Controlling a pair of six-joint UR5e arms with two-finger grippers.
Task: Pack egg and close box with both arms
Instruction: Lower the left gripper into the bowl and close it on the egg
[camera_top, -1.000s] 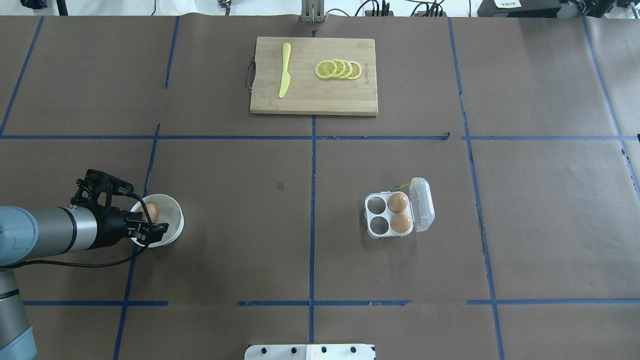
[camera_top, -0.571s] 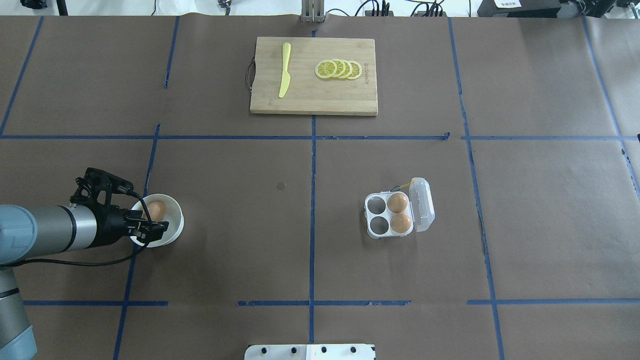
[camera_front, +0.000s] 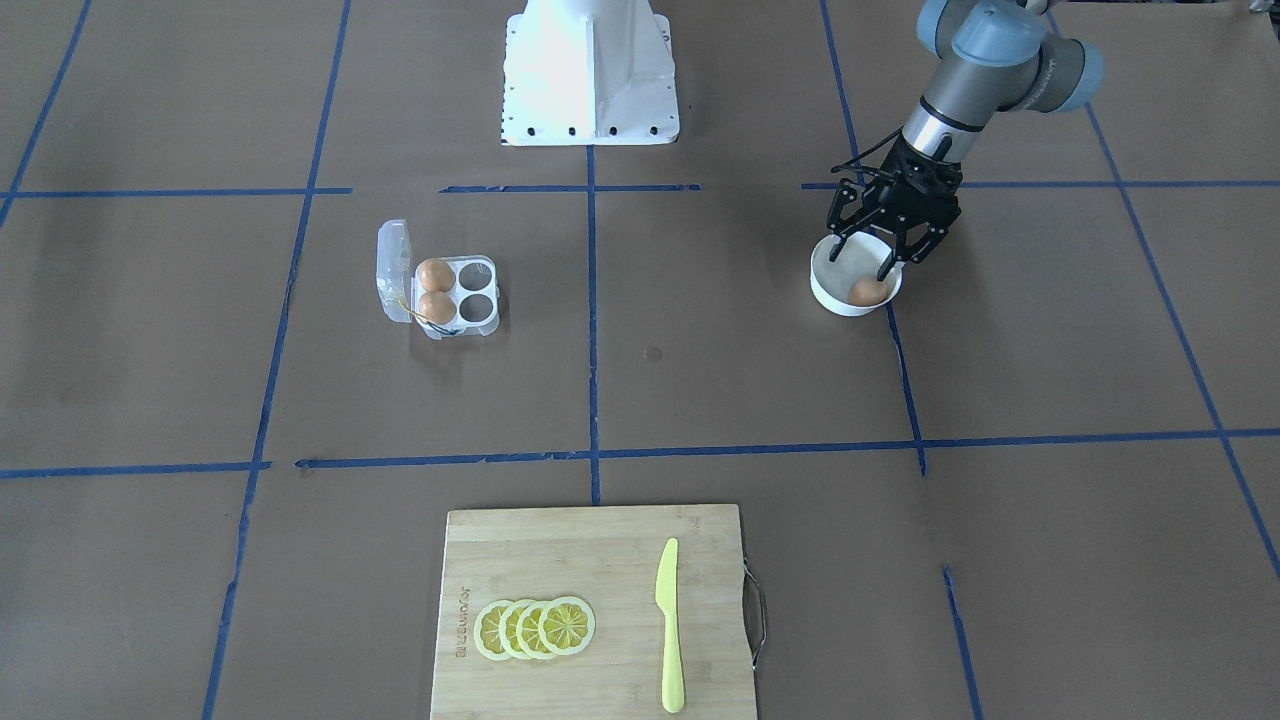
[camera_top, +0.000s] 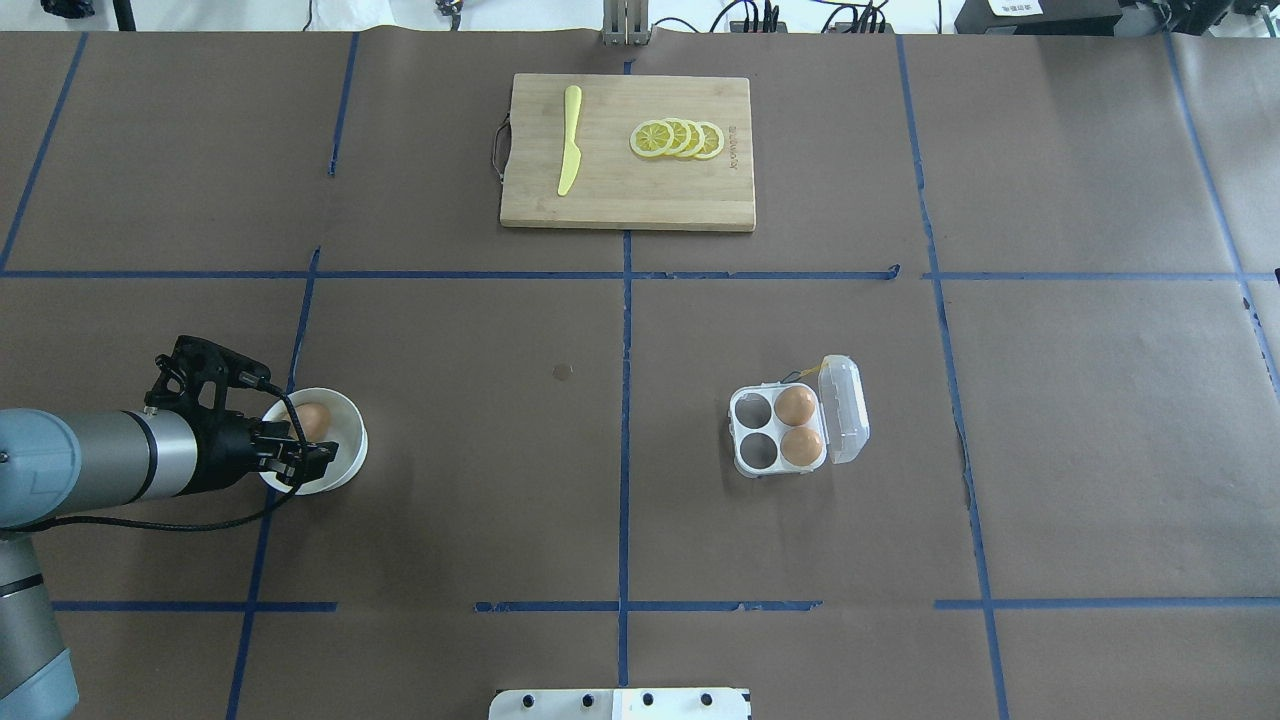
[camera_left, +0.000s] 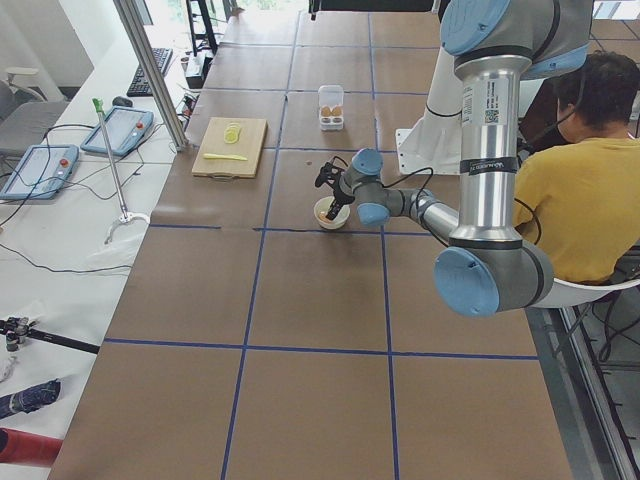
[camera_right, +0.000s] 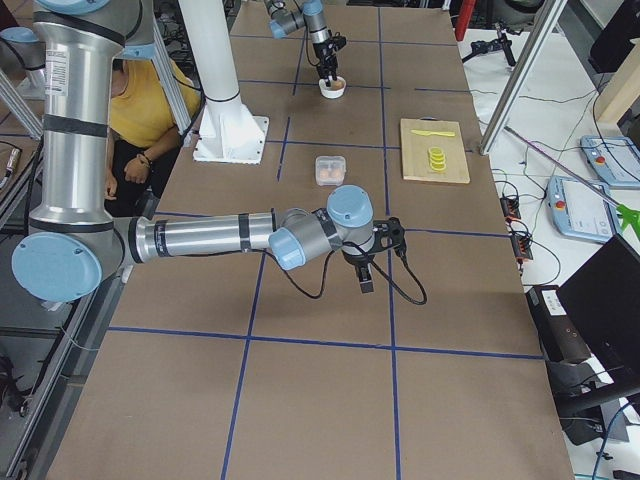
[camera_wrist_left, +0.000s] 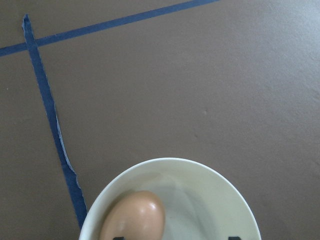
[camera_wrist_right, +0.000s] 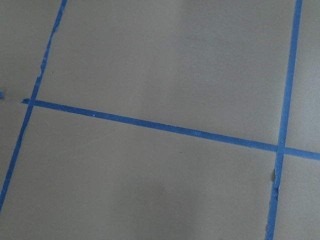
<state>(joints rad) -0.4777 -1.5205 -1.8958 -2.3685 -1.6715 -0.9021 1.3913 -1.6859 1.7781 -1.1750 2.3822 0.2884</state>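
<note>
One tan egg (camera_top: 312, 420) lies in a round white bowl (camera_top: 352, 440) at the table's left. My left gripper (camera_top: 305, 442) is open and hangs over the bowl, one finger over the egg (camera_front: 868, 291) and the other over the empty part. The left wrist view shows the egg (camera_wrist_left: 134, 216) in the bowl (camera_wrist_left: 215, 192). The clear box (camera_top: 757, 429) stands open with its lid (camera_top: 848, 410) raised; two eggs (camera_top: 795, 405) (camera_top: 801, 446) fill its right-hand cells, and the left-hand cells are empty. My right gripper (camera_right: 366, 276) shows only in the exterior right view, over bare table; I cannot tell whether it is open or closed.
A wooden cutting board (camera_top: 700, 200) at the far middle carries a yellow knife (camera_top: 569, 140) and lemon slices (camera_top: 678, 138). The white pedestal (camera_front: 590, 70) stands at the robot's side. Blue tape lines cross the brown table. A person in yellow (camera_left: 590, 200) sits beside the table.
The left gripper has stayed in place over the bowl. The box and its eggs have not moved.
</note>
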